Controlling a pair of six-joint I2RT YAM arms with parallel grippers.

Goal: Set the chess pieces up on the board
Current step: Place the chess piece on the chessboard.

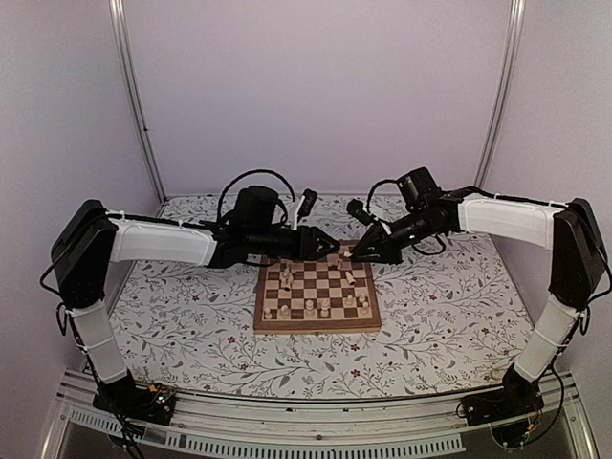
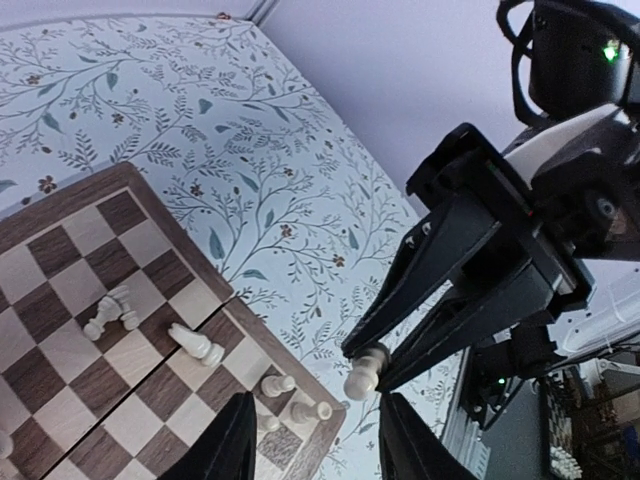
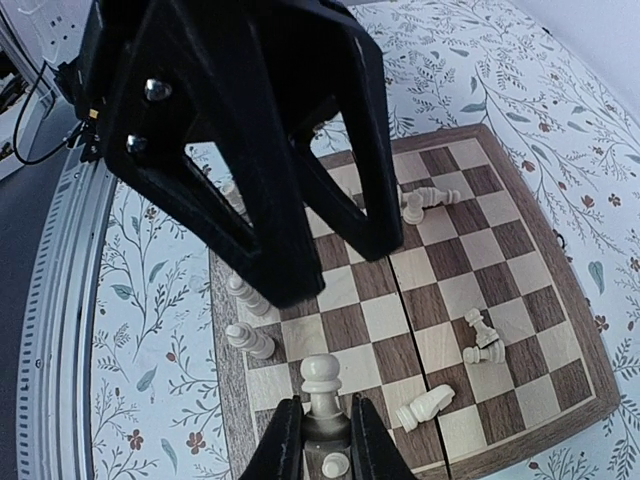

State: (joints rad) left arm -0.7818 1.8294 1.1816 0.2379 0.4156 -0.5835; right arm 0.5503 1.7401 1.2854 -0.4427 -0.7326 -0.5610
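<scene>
The board (image 1: 316,328) lies mid-table with several pale chess pieces (image 1: 325,308) on it, some standing, some toppled. My right gripper (image 3: 324,445) is shut on the base of a pale pawn (image 3: 322,385), whose head sticks out past the fingertips, above the board's far edge. The left wrist view shows that pawn (image 2: 362,375) in the right gripper (image 2: 372,368). My left gripper (image 2: 315,445) is open and holds nothing; its tips (image 1: 335,251) face the right gripper (image 1: 356,254) at close range. Toppled pieces (image 3: 425,405) lie on the squares, and two standing ones (image 3: 248,340) are near one border.
A floral table cover (image 1: 191,335) surrounds the board. The left gripper's black body (image 3: 260,150) fills the top of the right wrist view. Pale walls and metal uprights (image 1: 134,96) enclose the back and sides. A metal rail (image 1: 316,435) runs along the near edge.
</scene>
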